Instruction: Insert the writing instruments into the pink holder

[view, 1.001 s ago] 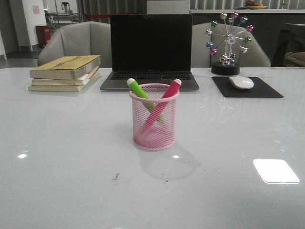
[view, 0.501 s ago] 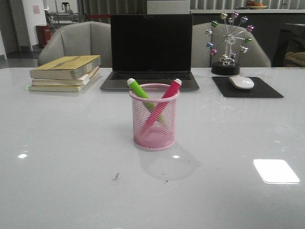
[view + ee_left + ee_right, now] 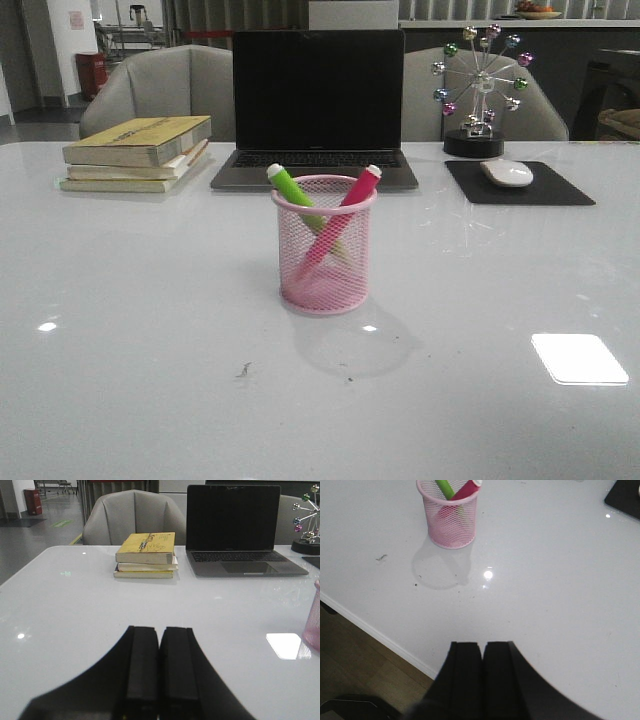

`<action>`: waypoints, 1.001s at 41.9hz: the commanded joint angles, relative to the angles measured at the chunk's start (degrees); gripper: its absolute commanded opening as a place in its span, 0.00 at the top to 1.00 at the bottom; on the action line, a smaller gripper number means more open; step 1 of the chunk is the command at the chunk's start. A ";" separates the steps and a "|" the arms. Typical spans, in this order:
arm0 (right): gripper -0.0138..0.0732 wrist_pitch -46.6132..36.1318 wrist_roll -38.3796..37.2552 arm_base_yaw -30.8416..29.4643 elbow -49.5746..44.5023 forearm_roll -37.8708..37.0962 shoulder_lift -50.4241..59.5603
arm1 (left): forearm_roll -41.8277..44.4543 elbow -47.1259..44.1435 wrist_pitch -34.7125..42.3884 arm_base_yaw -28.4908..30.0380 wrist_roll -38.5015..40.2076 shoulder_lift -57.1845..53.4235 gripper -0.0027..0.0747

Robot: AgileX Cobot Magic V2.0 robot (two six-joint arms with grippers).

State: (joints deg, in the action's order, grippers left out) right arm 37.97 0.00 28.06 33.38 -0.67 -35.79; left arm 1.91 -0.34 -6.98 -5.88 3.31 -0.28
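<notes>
Item: pink holder (image 3: 324,248), upright at mid-tabletop (image 3: 130,300), in front of the laptop (image 3: 317,105).
Contents: lime green marker (image 3: 295,190) and pink marker (image 3: 352,192), crossed, each leaning on the rim opposite its foot; you may judge the task complete.
Left gripper (image 3: 159,667): clenched, empty, well apart.
Right gripper (image 3: 482,672): clenched, empty, hanging near the tabletop edge.

No readable text anywhere, dark markings on the top yellow book's cover (image 3: 150,541) too blurred to make out, laptop (image 3: 317,100) screen black, unbranded
</notes>
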 commanded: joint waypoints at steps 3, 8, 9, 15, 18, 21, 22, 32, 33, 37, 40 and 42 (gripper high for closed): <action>0.78 -3.80 0.50 0.02 1.69 -0.67 0.15 | -0.61 -0.13 9.08 2.15 0.28 -1.07 0.85; 0.78 -3.80 0.50 0.02 1.69 -0.67 0.09 | -0.61 -0.13 9.08 3.82 0.28 -1.18 0.85; 0.78 -3.80 0.50 0.02 1.69 -0.67 0.09 | -0.61 -0.13 9.08 3.98 0.28 -1.18 0.85; 0.78 -3.80 0.50 0.02 1.69 -0.67 0.09 | -0.61 -0.13 9.08 3.98 0.28 -1.18 0.85; 0.78 -3.80 0.50 0.02 1.69 -0.67 0.09 | -0.61 -0.13 9.08 3.57 0.28 -1.18 0.85; 0.78 -3.80 0.50 0.02 1.69 -0.67 0.09 | -0.61 -0.13 9.08 3.10 0.28 -1.18 0.85; 0.78 -3.80 0.50 0.02 1.69 -0.67 0.09 | -0.61 -0.13 9.08 3.10 0.28 -1.18 0.85; 0.78 -3.80 0.50 0.02 1.69 -0.67 0.09 | -0.61 -0.13 9.08 3.10 0.28 -1.06 0.85; 0.78 -3.80 0.50 0.02 1.69 -0.67 0.09 | -0.61 -0.13 9.08 3.10 0.28 -1.06 0.85; 0.78 -3.80 0.50 0.02 1.69 -0.67 0.09 | -0.61 -0.13 9.08 3.10 0.28 -1.06 0.85; 0.78 -3.80 0.50 0.02 1.69 -0.67 0.09 | -0.61 -0.13 9.08 3.10 0.28 -1.06 0.85; 0.78 -3.80 0.50 0.02 1.69 -0.67 0.09 | -0.61 -0.13 9.08 3.10 0.28 -1.06 0.85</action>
State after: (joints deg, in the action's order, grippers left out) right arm 37.97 0.00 28.06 33.38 -0.67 -35.79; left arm 1.79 -0.34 -2.90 -2.26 3.31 -0.28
